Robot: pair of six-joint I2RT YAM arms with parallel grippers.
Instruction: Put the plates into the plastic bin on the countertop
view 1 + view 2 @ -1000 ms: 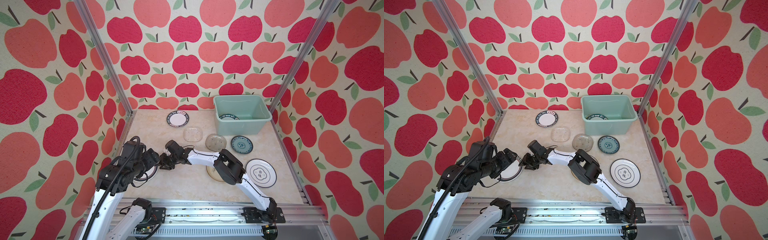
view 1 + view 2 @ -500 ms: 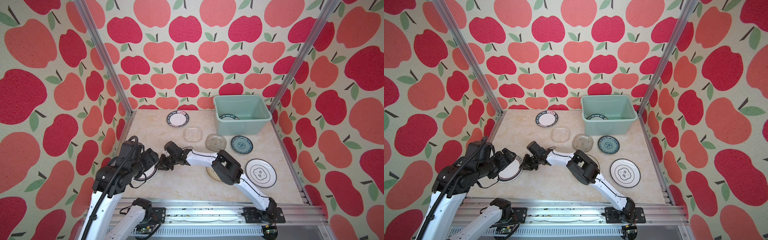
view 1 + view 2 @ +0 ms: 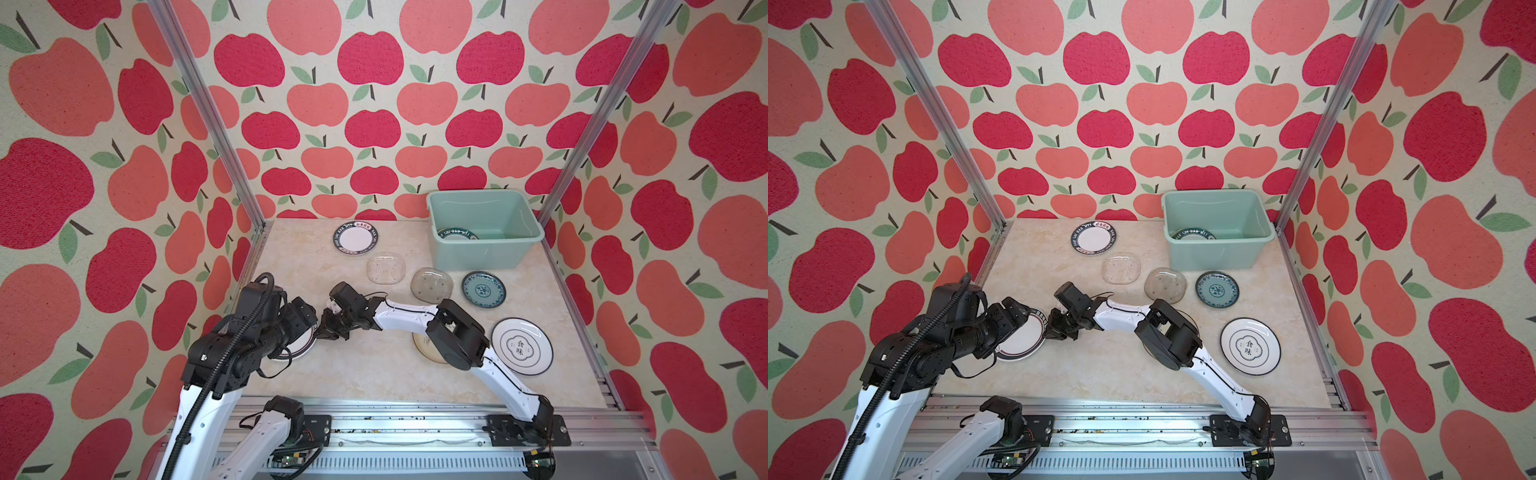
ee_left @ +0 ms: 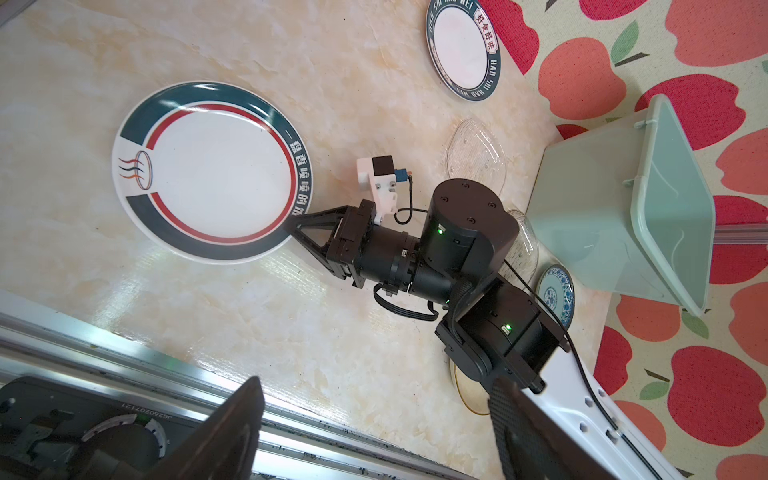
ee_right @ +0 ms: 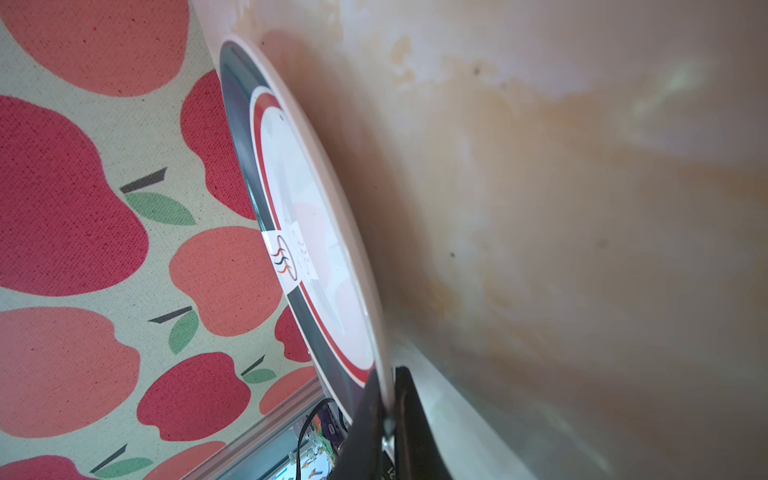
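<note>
Bright even light, soft shadows; countertop blurred in right wrist view.

Setting: staged robot test booth.
Walls: cream fabric panels printed with red and coral apples, on three sides.
Frame: bare silver aluminium corner posts.
Work surface: beige marble-patterned countertop.
Front edge: slotted aluminium rail with two white-and-black robot arms bolted on.

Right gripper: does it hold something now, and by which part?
The right gripper holds the white plate with green and red rings by its rim, jaws shut across the edge.
</note>
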